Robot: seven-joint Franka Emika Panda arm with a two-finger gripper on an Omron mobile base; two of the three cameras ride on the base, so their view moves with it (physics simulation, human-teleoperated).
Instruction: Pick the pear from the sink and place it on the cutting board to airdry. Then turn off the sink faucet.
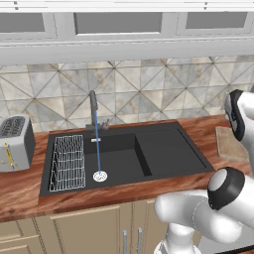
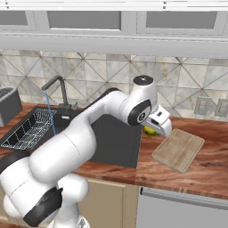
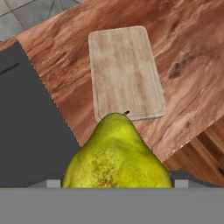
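Note:
The yellow-green pear [image 3: 116,153] fills the lower middle of the hand view and hides the fingertips. My gripper [image 2: 153,128] is shut on the pear [image 2: 150,131], held in the air over the wooden counter between the black sink [image 2: 116,141] and the tan cutting board [image 2: 179,149]. In the hand view the cutting board [image 3: 124,72] lies just beyond the pear, with the sink [image 3: 26,131] to the left. The dark faucet [image 1: 93,104] stands behind the basin, and a thin stream of water [image 1: 97,149] runs from it down to the silver drain [image 1: 100,175].
A white wire rack [image 1: 67,162] sits in the sink's left part. A silver toaster [image 1: 15,143] stands on the counter at far left. Tiled backsplash with outlets [image 2: 202,106] rises behind. The counter's front edge [image 3: 197,144] runs near the board.

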